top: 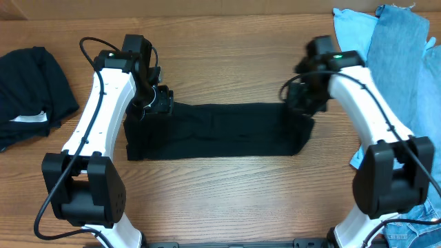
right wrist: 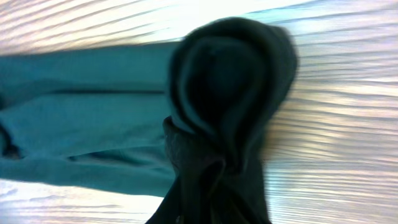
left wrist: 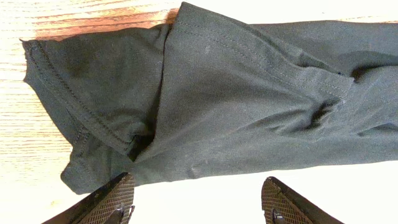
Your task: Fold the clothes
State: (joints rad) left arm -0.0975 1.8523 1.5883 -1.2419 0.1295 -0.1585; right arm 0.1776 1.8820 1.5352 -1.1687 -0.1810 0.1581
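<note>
One black T-shirt (top: 220, 131), left fingers (left wrist: 115, 198) spread beside it, right fingers (top: 302, 103) pinching it

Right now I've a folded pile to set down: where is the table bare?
Bare table: the strip beyond the shirt, between left hand and right hand, and the strip between shirt and near edge. Crowded: black garment far left, blue garments far right, both shirt ends at the hands.
</note>
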